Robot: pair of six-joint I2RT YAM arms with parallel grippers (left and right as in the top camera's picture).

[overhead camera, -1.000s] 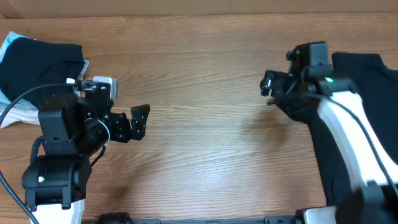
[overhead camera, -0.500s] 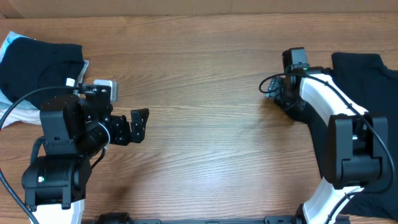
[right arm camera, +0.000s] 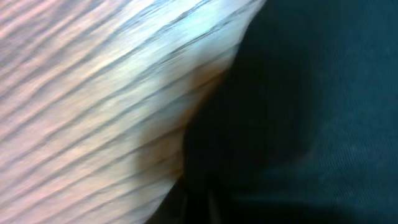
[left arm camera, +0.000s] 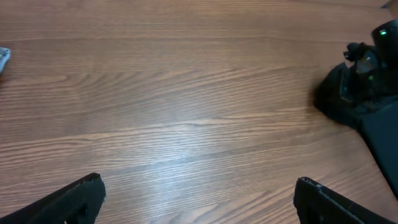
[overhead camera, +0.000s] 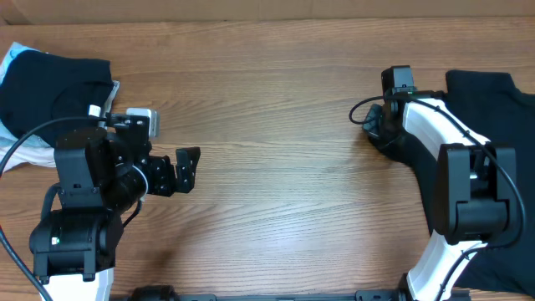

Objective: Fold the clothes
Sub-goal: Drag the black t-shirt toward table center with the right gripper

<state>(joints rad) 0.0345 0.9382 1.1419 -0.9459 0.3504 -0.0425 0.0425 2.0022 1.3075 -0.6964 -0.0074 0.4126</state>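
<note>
A dark garment (overhead camera: 493, 109) lies spread at the table's right side, partly under the right arm. My right gripper (overhead camera: 373, 125) is down at its left edge. In the right wrist view the dark garment (right arm camera: 311, 93) fills only the right part of the frame, and the right gripper (right arm camera: 208, 205) is shut on a bunched bit of that edge. My left gripper (overhead camera: 187, 167) hovers open over bare wood at the left. In the left wrist view the left gripper (left arm camera: 198, 185) has nothing between its fingers, and the garment's bunched edge (left arm camera: 336, 102) shows far ahead.
A second pile of dark clothes (overhead camera: 50, 92) with some white and light-blue cloth (overhead camera: 18, 152) sits at the back left, behind the left arm. The wooden table (overhead camera: 276, 192) stretches between the two arms.
The right wrist has dropped onto the dark garment's left edge and its jaws have gone from open to shut on the cloth. The left arm has not moved.
</note>
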